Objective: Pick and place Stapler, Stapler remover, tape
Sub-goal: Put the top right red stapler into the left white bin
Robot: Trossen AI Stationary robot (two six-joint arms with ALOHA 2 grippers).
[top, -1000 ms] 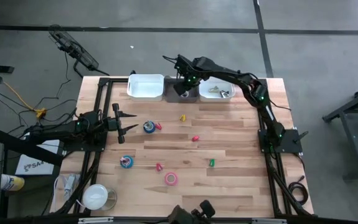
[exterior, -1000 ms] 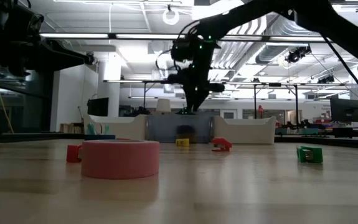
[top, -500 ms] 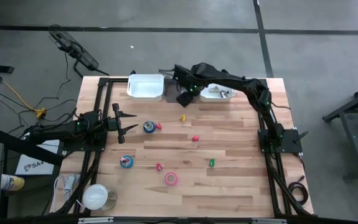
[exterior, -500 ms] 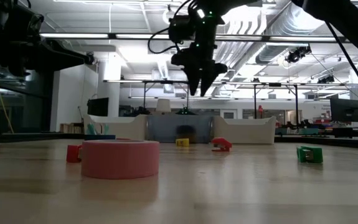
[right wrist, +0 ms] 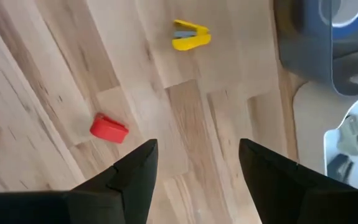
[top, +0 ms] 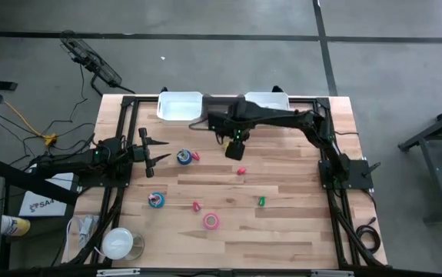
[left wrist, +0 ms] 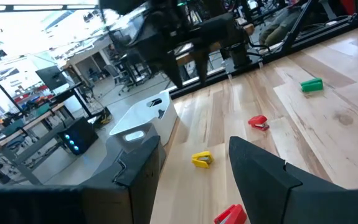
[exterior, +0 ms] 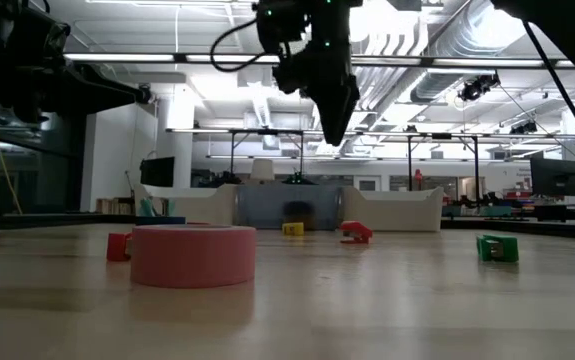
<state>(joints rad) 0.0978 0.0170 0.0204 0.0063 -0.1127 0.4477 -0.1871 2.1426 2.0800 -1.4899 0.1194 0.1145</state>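
High view: right gripper (top: 236,149) has swung from bins toward table centre.

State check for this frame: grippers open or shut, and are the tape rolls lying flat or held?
Right gripper: open, empty, above the table.
Left gripper: open, empty, waiting at the left edge.
Pink tape roll: flat on the table.
Blue tape roll: on the table, not held.
Teal tape roll: on the table, not held.
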